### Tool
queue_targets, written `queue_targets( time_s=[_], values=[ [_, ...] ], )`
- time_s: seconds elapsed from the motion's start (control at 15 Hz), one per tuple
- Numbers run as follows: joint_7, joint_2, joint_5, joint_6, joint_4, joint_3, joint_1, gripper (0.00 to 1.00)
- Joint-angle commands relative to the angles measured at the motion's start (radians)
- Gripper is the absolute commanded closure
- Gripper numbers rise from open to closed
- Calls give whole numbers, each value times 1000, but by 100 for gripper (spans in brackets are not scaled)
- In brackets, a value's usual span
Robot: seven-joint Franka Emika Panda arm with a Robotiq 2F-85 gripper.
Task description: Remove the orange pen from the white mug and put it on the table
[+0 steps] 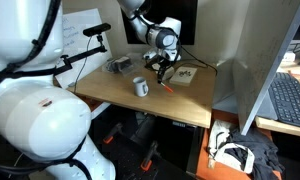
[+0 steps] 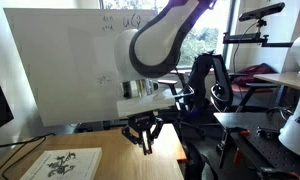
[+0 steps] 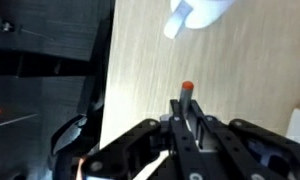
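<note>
In an exterior view the orange pen (image 1: 167,87) is already out of the white mug (image 1: 140,87), which stands mid-desk; the pen hangs from the gripper (image 1: 164,74) toward the near edge of the table (image 1: 110,95). In an exterior view the claw is pinched narrow on the pen, well above the wood; the wrist view shows the pen between the fingers (image 3: 202,128), the mug apart. Left, I judge: lowering and letting go.

Soft indoor light w/ bright window (image 2: 202,45) backlight; wrist view blurry.

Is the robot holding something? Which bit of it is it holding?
Yes. The gripper holds the orange pen by its upper end. The rest pokes out below, over the table, outside the white mug.
</note>
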Motion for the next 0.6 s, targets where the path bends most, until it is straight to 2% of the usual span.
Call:
queue_targets(
  time_s=[0.0, 0.2, 0.27, 0.33, 0.47, 0.53],
  values=[
    [246, 108, -122, 24, 82, -70, 81, 97],
    [455, 180, -228, -19, 145, -122, 143, 97],
    [525, 197, -260, -41, 166, -138, 162, 76],
    [591, 209, -291, -61, 182, -152, 178, 60],
    [679, 201, -334, -146, 204, -153, 190, 46],
    [659, 185, -336, -193, 209, -125, 172, 39]
  ],
)
